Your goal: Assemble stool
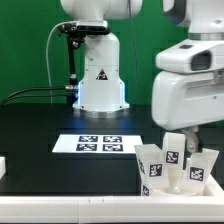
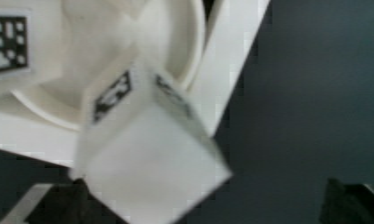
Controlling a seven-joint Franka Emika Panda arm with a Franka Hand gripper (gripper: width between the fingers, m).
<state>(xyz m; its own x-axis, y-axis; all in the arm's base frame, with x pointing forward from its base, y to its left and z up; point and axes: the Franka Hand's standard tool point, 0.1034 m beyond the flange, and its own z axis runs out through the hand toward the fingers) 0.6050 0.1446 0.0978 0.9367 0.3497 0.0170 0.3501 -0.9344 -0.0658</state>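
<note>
White stool legs (image 1: pixel 172 165) clustered upright with tags showing at the exterior view's lower right on the black table (image 1: pixel 40 125), gripper (image 1: pixel 190 150) spread wide directly above them, clasping nothing, marker board (image 1: pixel 97 144) flat at centre, leg and seat (image 2: pixel 95 95) blurred close in wrist view.

smooth white plastic stool (image 1: pixel 172 160), matt black table (image 1: pixel 40 120)
</note>
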